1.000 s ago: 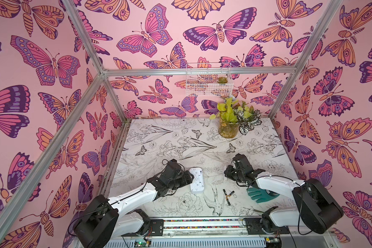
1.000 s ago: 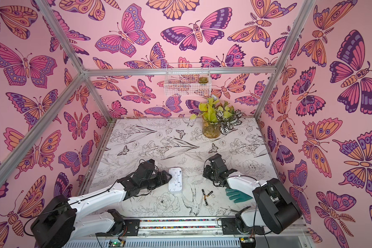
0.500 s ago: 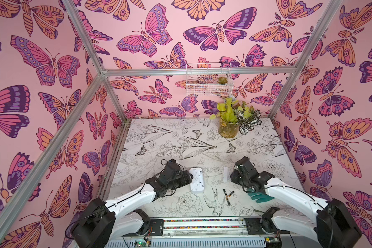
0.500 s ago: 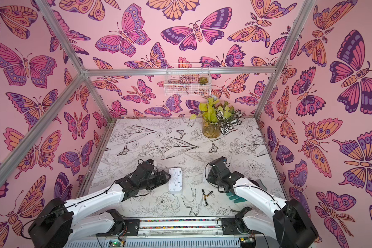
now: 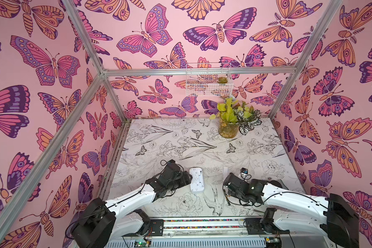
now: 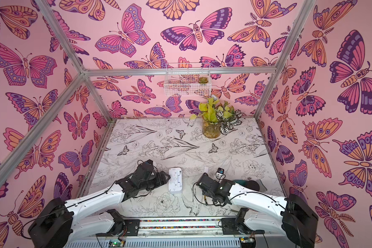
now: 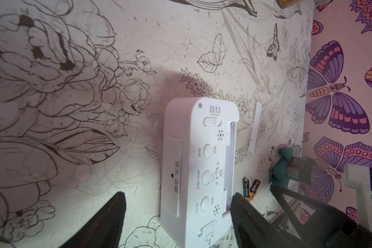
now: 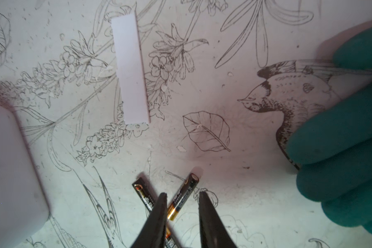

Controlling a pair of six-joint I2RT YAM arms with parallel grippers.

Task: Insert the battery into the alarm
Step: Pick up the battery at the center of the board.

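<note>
Two slim black-and-gold cylinders lie on the floral-printed table. One battery sits unclamped between the right gripper's narrowly parted jaws, with a second battery beside it. The smooth white alarm lies face-down nearby, slot bare, between the left gripper's wide-spread jaws. A flat cover and a teal rubber glove lie close.

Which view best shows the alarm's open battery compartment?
Left wrist view: the compartment runs along the alarm's edge, large and sharp. Both top views show it tiny; right wrist shows only a blurred alarm corner.
</note>
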